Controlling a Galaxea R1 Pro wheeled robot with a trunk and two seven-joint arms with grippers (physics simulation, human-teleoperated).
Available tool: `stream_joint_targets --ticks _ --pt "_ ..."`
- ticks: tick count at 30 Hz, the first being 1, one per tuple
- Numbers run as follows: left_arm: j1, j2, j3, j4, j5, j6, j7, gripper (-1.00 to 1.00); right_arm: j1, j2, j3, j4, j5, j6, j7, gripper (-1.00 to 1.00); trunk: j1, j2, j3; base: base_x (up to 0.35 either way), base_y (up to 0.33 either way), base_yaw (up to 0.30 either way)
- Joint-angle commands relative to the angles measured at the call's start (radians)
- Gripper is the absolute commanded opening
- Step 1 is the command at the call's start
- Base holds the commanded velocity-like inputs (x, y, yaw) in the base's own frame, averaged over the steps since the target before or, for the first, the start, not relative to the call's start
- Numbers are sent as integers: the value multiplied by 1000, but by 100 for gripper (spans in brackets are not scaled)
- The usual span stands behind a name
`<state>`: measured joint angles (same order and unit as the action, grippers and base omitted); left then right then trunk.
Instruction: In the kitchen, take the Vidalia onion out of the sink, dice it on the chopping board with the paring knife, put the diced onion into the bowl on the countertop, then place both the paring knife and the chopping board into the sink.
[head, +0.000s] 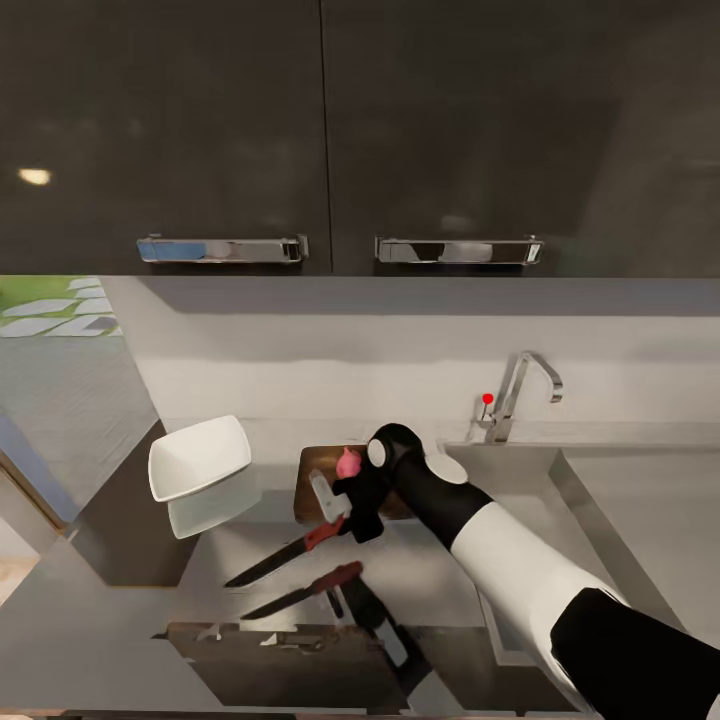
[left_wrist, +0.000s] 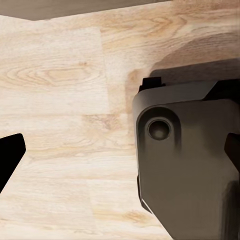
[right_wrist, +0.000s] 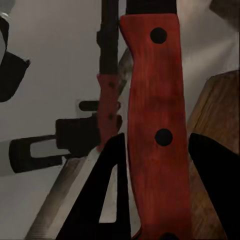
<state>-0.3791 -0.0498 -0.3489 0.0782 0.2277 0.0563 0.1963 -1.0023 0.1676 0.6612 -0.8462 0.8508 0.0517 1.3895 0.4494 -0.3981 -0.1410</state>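
Countertop scene: right hand grips paring knife (unlabelled).

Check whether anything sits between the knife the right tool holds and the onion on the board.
Nothing visible does. The right tool grips the paring knife beside the chopping board, and the onion sits uncovered on it.

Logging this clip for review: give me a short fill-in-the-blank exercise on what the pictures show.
1. The right gripper grips the slim paring knife by its ____ handle.
2. The small pink onion lies on the dark wooden ____.
3. The white rounded-square bowl stands on the glossy grey ____.

Missing words: red; chopping board; countertop
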Motion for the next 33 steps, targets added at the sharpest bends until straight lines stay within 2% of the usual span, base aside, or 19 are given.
stream_joint_targets --ticks 1,5,10,13,15,17,20,24,30,33 --pt "-1 -1 -9 2 9 1 2 100 -1 0 -1 -22 2 20 6 -100 1 -2 -2 0 0 0" --pt "-1 -1 -9 2 9 1 2 100 -1 0 -39 -103 2 79 11 -100 1 -2 -2 0 0 0" --pt "-1 -3 -9 2 9 1 2 100 -1 0 -137 -188 2 166 8 -100 1 -2 -2 0 0 0" --pt "-1 -4 -9 2 9 0 0 100 -1 0 -221 -242 2 220 0 -100 1 -2 -2 0 0 0" --pt "-1 -5 -9 2 9 -1 -1 100 -1 0 -261 -265 3 240 -29 -100 1 -2 -2 0 0 0" --pt "-1 -5 -9 2 9 -1 -1 100 -1 -1 -280 -273 3 248 -73 -100 1 -2 -2 0 0 0" --pt "-1 -5 -9 2 9 -2 -1 100 -1 -3 -298 -279 6 270 -210 -100 1 -2 -2 0 0 0" --pt "-1 -5 -9 2 9 -2 -2 100 -1 -3 -302 -281 35 345 -450 -100 1 -2 -2 0 0 0" --pt "-1 -5 -9 2 9 -4 -3 100 -1 -5 -300 -280 66 376 -662 -100 1 -2 -2 0 0 0" --pt "-1 -5 -9 2 9 -5 -3 100 -1 -5 -299 -275 101 378 -732 -100 1 -2 -2 0 0 0"
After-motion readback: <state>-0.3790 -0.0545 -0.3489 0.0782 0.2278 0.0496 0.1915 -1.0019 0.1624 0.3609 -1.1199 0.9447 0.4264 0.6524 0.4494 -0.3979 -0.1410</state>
